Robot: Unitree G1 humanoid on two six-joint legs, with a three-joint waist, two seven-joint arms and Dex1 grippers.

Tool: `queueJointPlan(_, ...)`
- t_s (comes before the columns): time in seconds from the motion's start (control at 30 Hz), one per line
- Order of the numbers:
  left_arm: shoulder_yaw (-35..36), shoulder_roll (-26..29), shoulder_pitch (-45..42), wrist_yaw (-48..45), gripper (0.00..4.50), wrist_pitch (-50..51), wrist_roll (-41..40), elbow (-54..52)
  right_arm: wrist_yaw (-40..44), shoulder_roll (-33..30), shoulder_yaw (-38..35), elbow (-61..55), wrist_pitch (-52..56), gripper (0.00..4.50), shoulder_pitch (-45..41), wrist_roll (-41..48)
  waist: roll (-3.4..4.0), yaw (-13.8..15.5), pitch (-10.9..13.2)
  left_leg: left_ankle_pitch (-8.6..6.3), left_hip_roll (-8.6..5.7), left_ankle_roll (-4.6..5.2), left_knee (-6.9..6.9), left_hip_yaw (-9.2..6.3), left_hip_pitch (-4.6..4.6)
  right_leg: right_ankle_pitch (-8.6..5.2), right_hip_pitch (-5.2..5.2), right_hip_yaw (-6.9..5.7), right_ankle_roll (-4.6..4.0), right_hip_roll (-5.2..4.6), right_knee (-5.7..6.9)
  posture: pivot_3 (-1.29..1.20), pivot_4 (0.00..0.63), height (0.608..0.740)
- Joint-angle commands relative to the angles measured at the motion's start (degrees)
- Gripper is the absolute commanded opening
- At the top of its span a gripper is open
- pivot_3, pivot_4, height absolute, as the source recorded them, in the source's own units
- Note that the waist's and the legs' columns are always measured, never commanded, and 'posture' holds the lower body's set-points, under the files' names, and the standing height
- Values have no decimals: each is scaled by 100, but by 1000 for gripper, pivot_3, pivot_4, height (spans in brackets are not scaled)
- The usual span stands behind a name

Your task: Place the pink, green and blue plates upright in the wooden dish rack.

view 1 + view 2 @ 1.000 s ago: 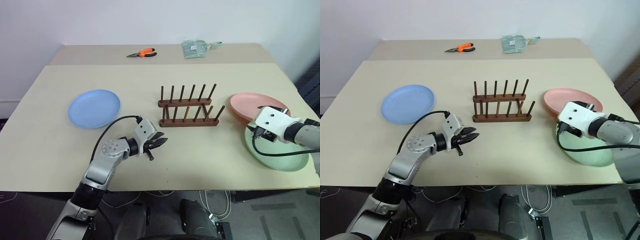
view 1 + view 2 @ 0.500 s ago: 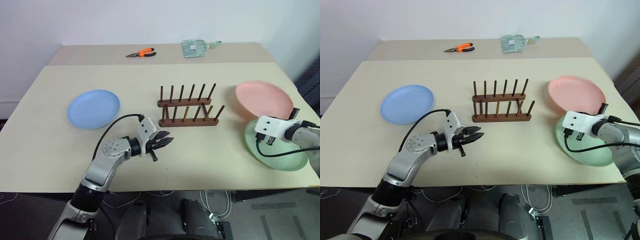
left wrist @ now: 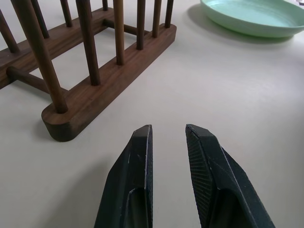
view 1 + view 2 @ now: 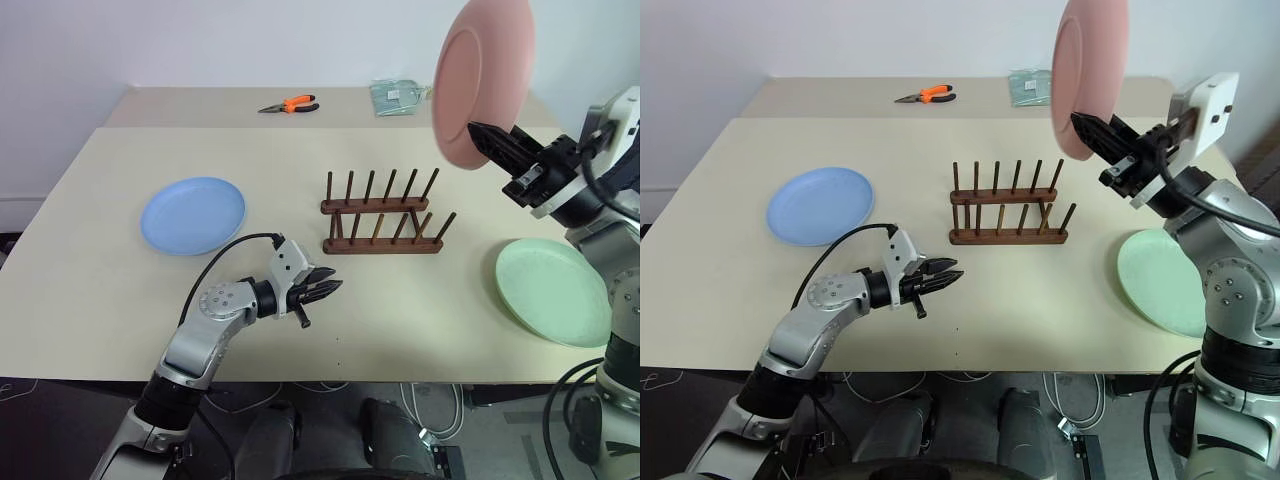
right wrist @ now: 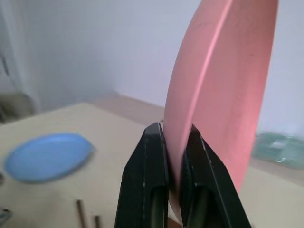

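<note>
Pink plate held upright above the rack

Table (image 4: 90, 250) is seen whole from the head views, with the rack (image 4: 383, 213) near its middle and empty of plates. The pink plate (image 4: 480, 75) is held on edge in the air, above and to the right of the rack, pinched at its lower rim by the right gripper (image 4: 478, 133). The blue plate (image 4: 192, 214) lies flat well to the left of the rack, and the green plate (image 4: 553, 290) lies flat to its right, near the front edge. Pliers (image 4: 288, 104) and a clear packet (image 4: 399, 96) lie at the far side.

The left gripper (image 4: 328, 288) is held low over the table in front of the rack. In the left wrist view its fingers (image 3: 135, 178) are seen slightly parted with nothing between them, the rack's near end just beyond. In the right wrist view the fingers (image 5: 146, 183) are shown clamped on the pink rim.
</note>
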Motion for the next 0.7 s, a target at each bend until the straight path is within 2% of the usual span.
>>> queueJointPlan(0.03, 73, -40, 2, -82, 1103, -73, -224, -254, -218, 46, -106, -185, 231, 10, 72, 264, 2, -18, 0, 0, 0, 0, -1, 2, 0, 0, -2, 0, 0, 0, 1, 0, 150, 740)
queueJointPlan(0.27, 213, -60, 81, -198, 1103, 41, -734, -596, -374, 184, 85, 86, 557, 10, 258, 302, 7, -32, 0, -1, 6, 2, -5, 14, 2, 1, -10, 3, 1, 4, 6, 0, 150, 740)
queueJointPlan(0.3, 215, -59, 77, -179, 1103, 45, -745, -596, -353, 198, 73, 153, 573, 777, 250, 324, 6, -29, 0, -1, 5, 2, -3, 15, 2, 0, -10, 4, 2, 4, 6, 0, 150, 740)
queueJointPlan(0.33, 214, -55, 74, -165, 1103, 46, -749, -593, -332, 205, 65, 189, 579, 1051, 244, 344, 6, -29, 0, -1, 5, 2, -3, 15, 3, 0, -9, 4, 3, 4, 6, 0, 150, 740)
queueJointPlan(0.53, 202, -2, 92, -135, 1103, 36, -739, -599, -294, 22, -7, 187, 73, 4132, 245, -211, 6, -26, 0, -1, 4, 2, -4, 15, 2, -3, -9, 4, 7, 4, 5, 0, 150, 740)
queueJointPlan(0.7, 168, 20, 63, -147, 1103, 7, -720, -544, -173, -368, -869, 379, -80, 4132, 484, -240, 6, -6, 1, -1, 2, 2, -3, 15, -1, -4, -8, 4, 9, 3, 2, 0, 150, 740)
